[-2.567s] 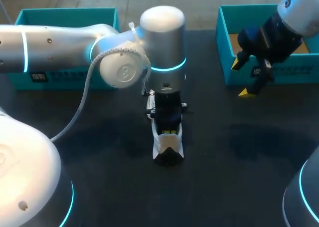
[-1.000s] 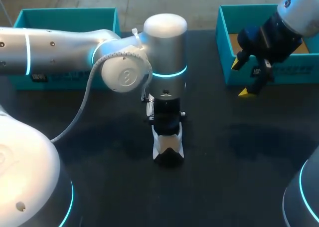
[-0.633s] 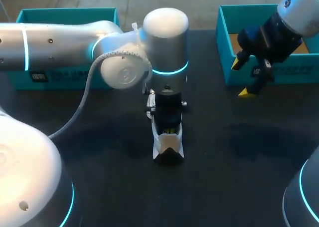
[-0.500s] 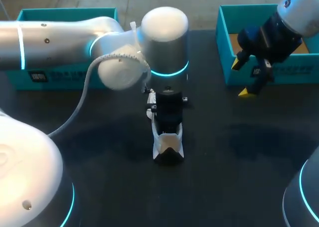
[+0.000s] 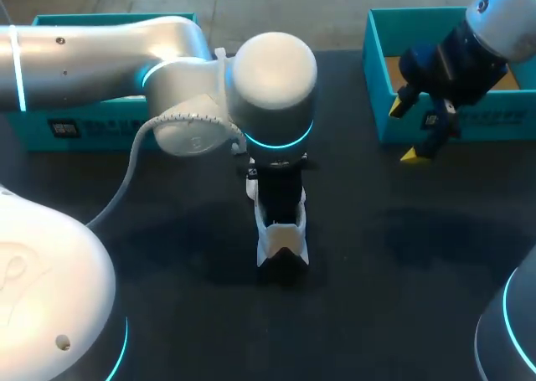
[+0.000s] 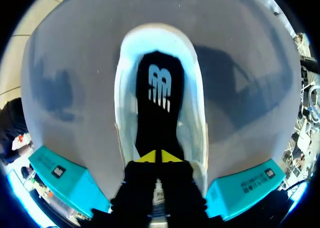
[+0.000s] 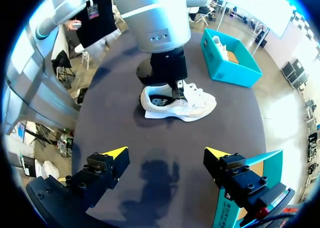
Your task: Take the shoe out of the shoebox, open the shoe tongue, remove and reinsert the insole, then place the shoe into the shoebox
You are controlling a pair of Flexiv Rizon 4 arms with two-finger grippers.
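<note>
A white shoe stands on the dark table in the middle, its heel toward the near edge. In the left wrist view its black insole lies flat inside the shoe. My left gripper hangs over the middle of the insole with its yellow tips together and nothing visible between them. From the right wrist view it stands upright in the shoe's opening. My right gripper hovers open and empty by the front wall of the right teal shoebox.
A second teal box sits at the back left, partly behind my left arm; the right wrist view shows a white shoe inside this box. The right box shows a brown cardboard floor.
My left arm's wrist has lifted a little and drawn back from the shoe's opening, and its upper links have swung. The shoe and the right arm have not moved.
</note>
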